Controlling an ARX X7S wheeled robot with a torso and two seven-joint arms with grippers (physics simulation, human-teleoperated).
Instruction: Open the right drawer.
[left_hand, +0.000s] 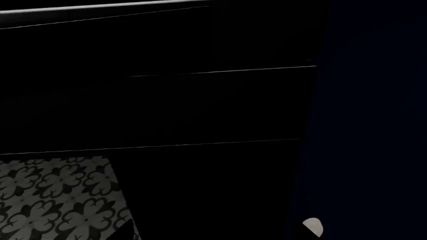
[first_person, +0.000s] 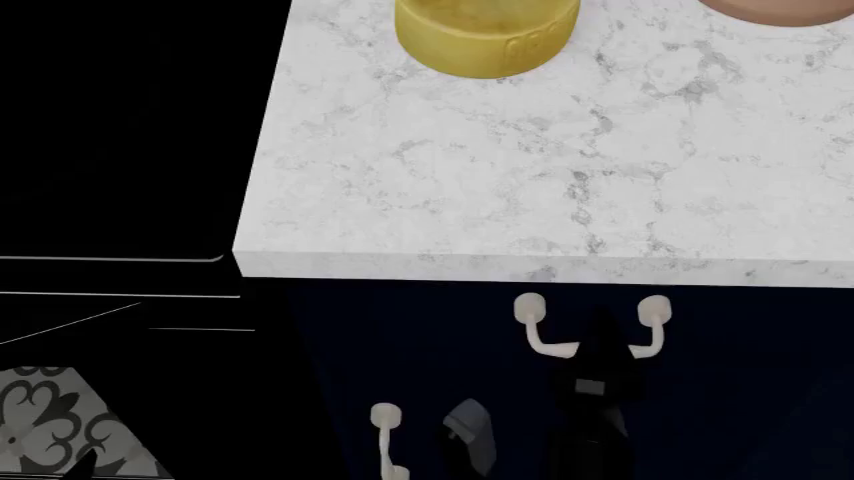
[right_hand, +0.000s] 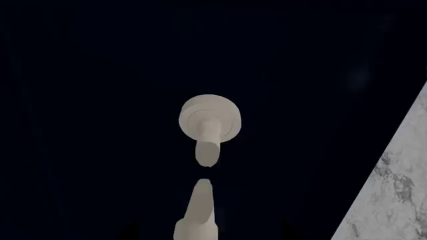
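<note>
The right drawer (first_person: 721, 350) is a dark navy front just under the marble counter. Its cream bail handle (first_person: 547, 345) hangs on two round mounts. My right gripper (first_person: 599, 352) is a black shape over the middle of the handle. In the right wrist view one mount (right_hand: 209, 120) and the bar (right_hand: 195, 215) lie between two faint dark fingers (right_hand: 130, 231) that stand apart from the bar. The drawer front looks flush under the counter. My left gripper does not show clearly; its wrist view is nearly all dark.
The white marble counter (first_person: 534, 180) carries a yellow container (first_person: 487, 35) at the back. A navy cabinet door with a vertical cream handle (first_person: 387, 440) is lower left. A black appliance front (first_person: 120, 150) stands at the left, above patterned floor (first_person: 54, 420).
</note>
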